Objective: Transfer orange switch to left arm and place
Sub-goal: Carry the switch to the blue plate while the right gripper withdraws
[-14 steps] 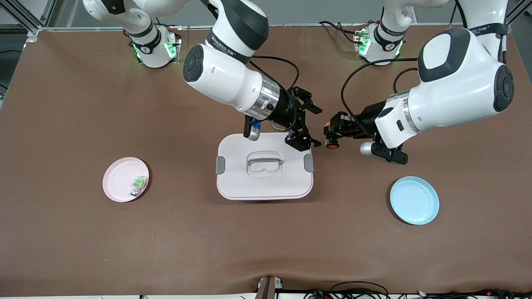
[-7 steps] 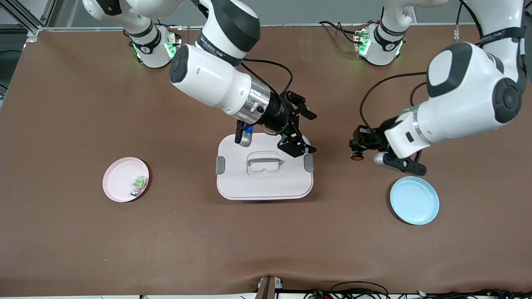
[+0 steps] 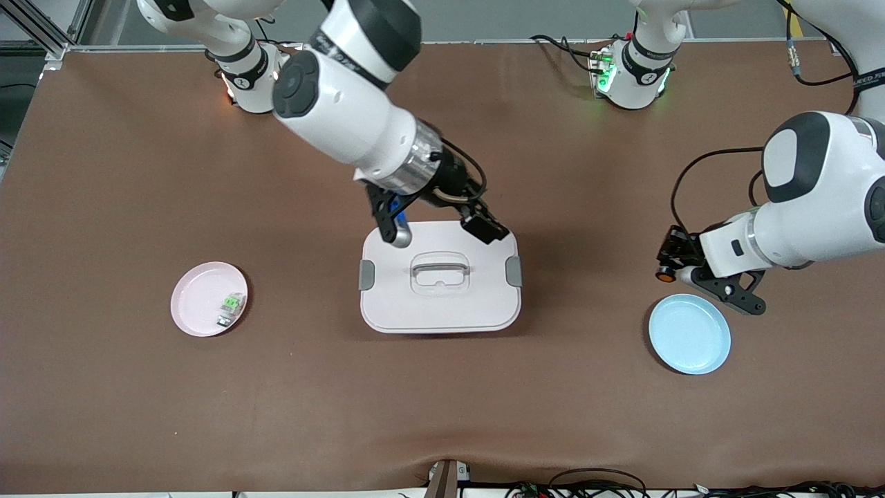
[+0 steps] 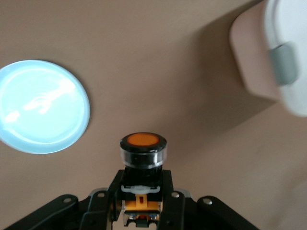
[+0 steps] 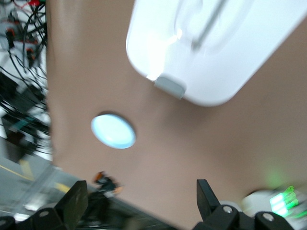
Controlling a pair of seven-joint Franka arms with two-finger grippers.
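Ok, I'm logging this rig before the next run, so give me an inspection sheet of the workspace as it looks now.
Surface: brown table, mat rippled at the camera edge.
Job's things: orange switch gripped in the air beside the blue plate; box at mid-table, lid on.
Clutter: pink plate toward the right arm's end, holding a small green-and-grey part.
Grippers: left gripper shut on the switch; right gripper open, empty, over the box's edge nearest the bases.
Cables: loops on both wrists; loose wires at the camera edge.
Surroundings: metal frame rails at the corner.
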